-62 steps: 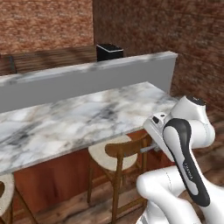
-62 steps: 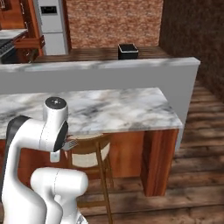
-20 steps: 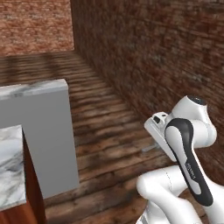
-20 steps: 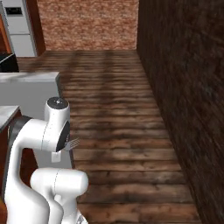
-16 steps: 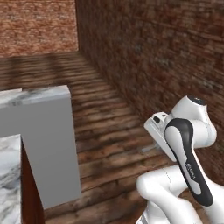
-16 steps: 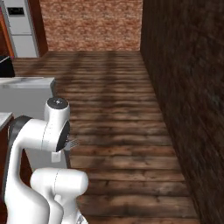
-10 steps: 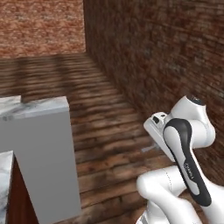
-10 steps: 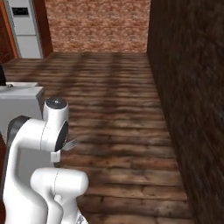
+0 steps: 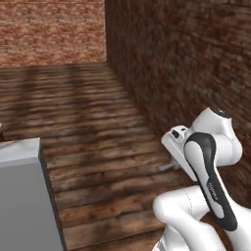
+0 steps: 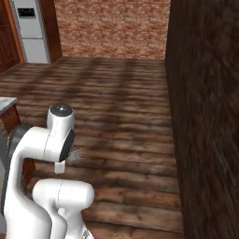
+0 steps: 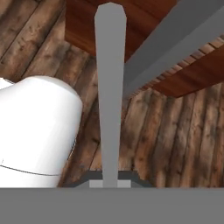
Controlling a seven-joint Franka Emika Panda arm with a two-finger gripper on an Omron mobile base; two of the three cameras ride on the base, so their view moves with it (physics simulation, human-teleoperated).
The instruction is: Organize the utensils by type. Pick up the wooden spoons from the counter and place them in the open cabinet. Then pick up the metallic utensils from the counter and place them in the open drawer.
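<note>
Fork [image 11: 110, 87], or a slim metal utensil much like one, is clamped in the gripper [image 11: 110, 181]. In the hand view its grey handle runs from the bottom centre straight up to the top edge. The jaws are clenched on its lower end.

At the lower left of the left base view stands the grey end of the table [image 9: 19, 196]; a marble corner of it sits at the left edge of the right base view [image 10: 7, 103]. Toward the middle of both base views lies bare plank floor [image 9: 98, 127]. The utensil's thin tip pokes out beside the arm at the centre right of the left base view [image 9: 166, 166]. Its tines show at the lower left of the right base view [image 10: 76, 151]. A brick wall [image 10: 205, 116] fills the right side.

By this look the metal-utensil step is in hand, in the carrying phase. Next the base needs to face the open drawer, then the arm must lower the fork over the drawer's bottom before letting go. Whether the reddish-brown panel [image 11: 87, 30] at the top of the hand view belongs to that drawer cannot be told.
</note>
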